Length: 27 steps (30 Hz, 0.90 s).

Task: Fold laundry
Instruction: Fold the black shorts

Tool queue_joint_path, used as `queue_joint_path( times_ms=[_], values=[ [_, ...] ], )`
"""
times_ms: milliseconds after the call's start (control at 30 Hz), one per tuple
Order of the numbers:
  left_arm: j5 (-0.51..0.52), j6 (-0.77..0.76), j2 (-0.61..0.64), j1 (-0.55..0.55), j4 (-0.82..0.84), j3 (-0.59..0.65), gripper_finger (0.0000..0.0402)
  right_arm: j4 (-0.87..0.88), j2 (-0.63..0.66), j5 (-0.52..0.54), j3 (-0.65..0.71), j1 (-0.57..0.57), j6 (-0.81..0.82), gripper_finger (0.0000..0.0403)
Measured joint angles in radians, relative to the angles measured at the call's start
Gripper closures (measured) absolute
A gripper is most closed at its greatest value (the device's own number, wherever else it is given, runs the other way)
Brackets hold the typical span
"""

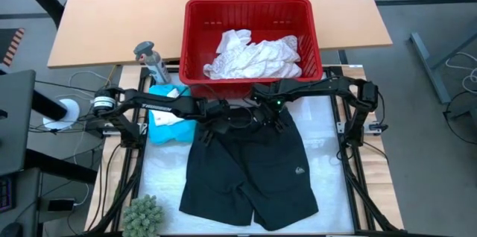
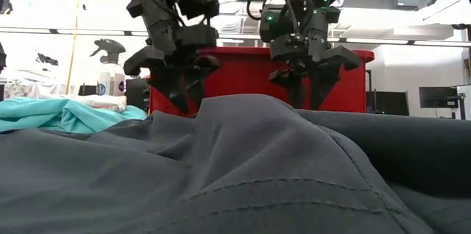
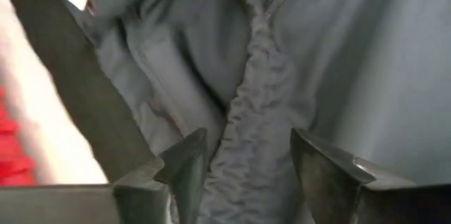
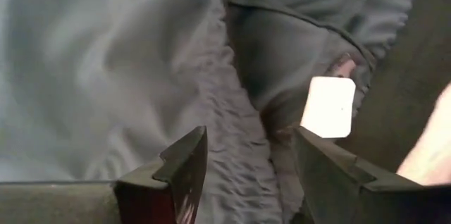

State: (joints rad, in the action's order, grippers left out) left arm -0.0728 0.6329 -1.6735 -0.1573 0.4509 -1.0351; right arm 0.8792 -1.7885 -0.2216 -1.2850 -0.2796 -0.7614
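Wide tan table point(image 1: 112, 21) across the top of the high view, white mat point(image 1: 320, 140) on the lower work surface beneath it.

Black shorts point(image 1: 250, 166) spread flat over the mat at centre and lower centre of the high view, waistband toward the top, legs toward the bottom edge; filling the lower half of the low view as grey folds point(image 2: 243, 168).

Red basket point(image 1: 250, 10) at upper centre of the high view, just above the shorts' waistband, holding a crumpled white garment point(image 1: 253, 57) in its lower part.

Teal garment point(image 1: 170, 121) bunched left of the shorts' waistband, touching it, with a small white piece on top; seen at the left edge of the low view point(image 2: 66, 112).

Left gripper point(image 1: 211, 120) at the waistband's left part, right gripper point(image 1: 274, 114) at its right part, side by side at centre of the high view. Left gripper's fingers point(image 3: 187, 164) parted, gathered waistband cloth lying between them, not pinched. Right gripper's fingers point(image 4: 187, 168) likewise parted over the ruched waistband, nothing clamped.

Green fuzzy plant point(image 1: 143, 215) at lower left of the high view, beside the shorts' left leg.

Spray bottle point(image 1: 153, 62) left of the basket, above the teal garment.
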Motion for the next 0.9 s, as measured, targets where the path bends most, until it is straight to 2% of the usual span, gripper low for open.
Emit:
queue_joint_path(
  times_ms=[200, 433, 567, 767, 833, 900],
  values=[
    [0.009, -0.014, -0.031, 0.001, -0.002, -0.002, 0.0247, 0.008, 0.000, -0.011, 0.000, -0.016, -0.010, 0.0198],
    [0.052, -0.026, -0.022, 0.001, -0.009, -0.003, 0.0253, -0.009, 0.000, -0.009, 0.062, -0.040, -0.030, 0.0228],
    [0.048, -0.015, -0.022, 0.001, -0.012, -0.003, 0.0253, -0.020, 0.000, 0.061, 0.099, -0.040, -0.032, 0.0248],
    [0.063, -0.018, -0.022, 0.001, -0.012, -0.003, 0.0255, 0.006, 0.000, 0.100, 0.099, -0.036, -0.018, 0.0331],
    [0.062, -0.019, -0.022, 0.001, -0.013, -0.003, 0.0266, 0.008, 0.001, 0.100, 0.099, -0.035, -0.009, 0.0368],
    [0.062, -0.019, -0.022, 0.001, -0.013, -0.003, 0.0286, 0.014, 0.001, 0.100, 0.099, -0.035, -0.006, 0.0387]
  ],
)
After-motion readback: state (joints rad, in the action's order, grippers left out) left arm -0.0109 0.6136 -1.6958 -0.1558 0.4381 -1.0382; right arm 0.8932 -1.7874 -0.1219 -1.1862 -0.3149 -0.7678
